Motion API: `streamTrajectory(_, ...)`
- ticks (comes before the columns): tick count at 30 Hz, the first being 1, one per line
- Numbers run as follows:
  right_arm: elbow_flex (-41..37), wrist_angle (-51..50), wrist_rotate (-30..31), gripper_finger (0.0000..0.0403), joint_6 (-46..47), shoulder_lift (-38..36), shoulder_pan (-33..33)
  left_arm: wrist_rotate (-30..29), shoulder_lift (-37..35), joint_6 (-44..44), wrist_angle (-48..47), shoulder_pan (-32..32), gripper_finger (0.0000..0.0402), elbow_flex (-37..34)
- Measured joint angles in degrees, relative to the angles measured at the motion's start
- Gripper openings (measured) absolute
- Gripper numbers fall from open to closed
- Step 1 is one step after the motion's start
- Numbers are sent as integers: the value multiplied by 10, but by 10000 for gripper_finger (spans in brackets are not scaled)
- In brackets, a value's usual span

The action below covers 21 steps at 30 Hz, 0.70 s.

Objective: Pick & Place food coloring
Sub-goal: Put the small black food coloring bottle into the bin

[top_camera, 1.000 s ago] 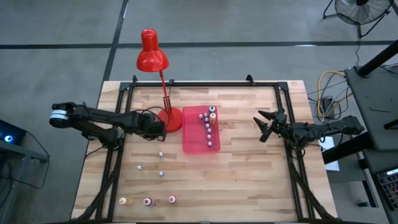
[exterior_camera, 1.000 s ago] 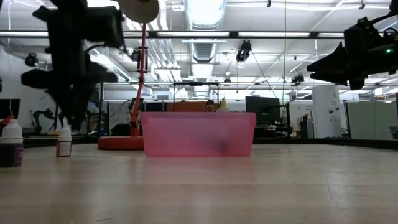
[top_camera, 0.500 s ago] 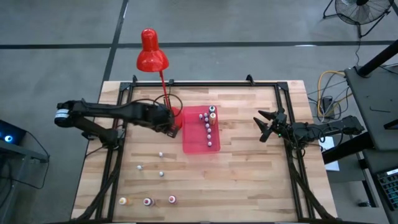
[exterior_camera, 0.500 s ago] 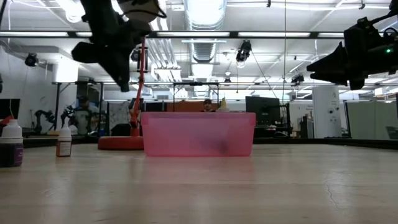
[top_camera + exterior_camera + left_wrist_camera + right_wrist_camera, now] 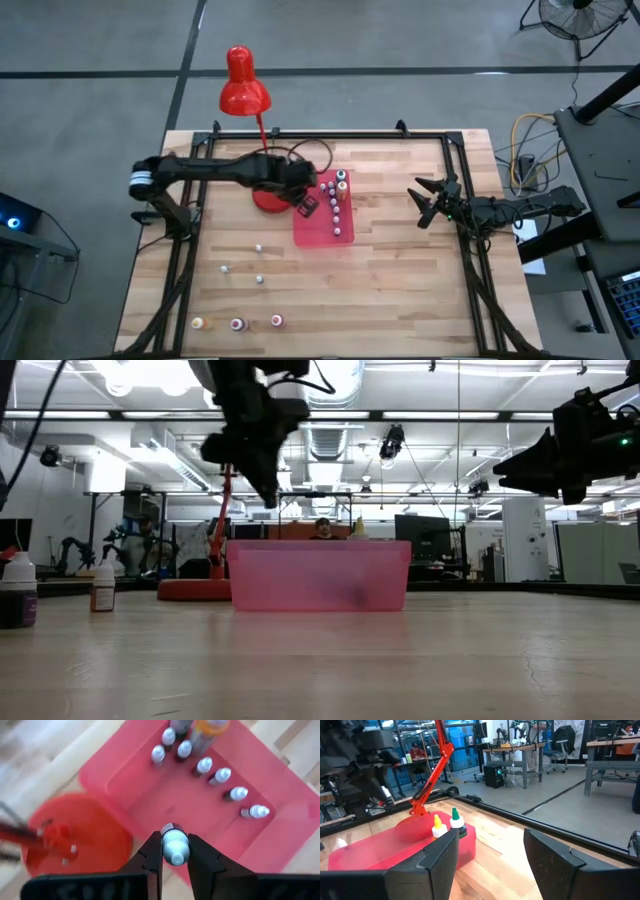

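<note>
One bottle (image 5: 175, 846) clamped in left tool (image 5: 175, 851) above tray (image 5: 270, 845) | lower onto bare floor beside standing bottles (image 5: 220, 775), then release.

Bright, even light falls from the ceiling strip lights (image 5: 330, 375), which glare white at twelve o'clock in the low view, leaving both arms there as dark silhouettes. From above, the table (image 5: 390, 270) shows only soft, faint shadows. The left wrist view is blurred, most toward its nine o'clock edge, while the lamp base (image 5: 75, 832) looks smeared.

Robotics lab: open hall, ceiling ducts (image 5: 330, 420), workbenches (image 5: 612, 750), office chairs (image 5: 559, 745).
</note>
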Motion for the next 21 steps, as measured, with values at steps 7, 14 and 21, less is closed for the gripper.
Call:
streamTrajectory(7, 0, 0, 0, 215, 1, 0, 0, 1, 94, -18, 6, 19, 36, 78)
streamTrajectory(14, 0, 0, 0, 215, 0, 0, 0, 20, 164, -24, 47, 25, 36, 99)
streamTrajectory(21, 0, 0, 0, 215, 1, 0, 0, 15, 197, 21, 74, 26, 36, 99)
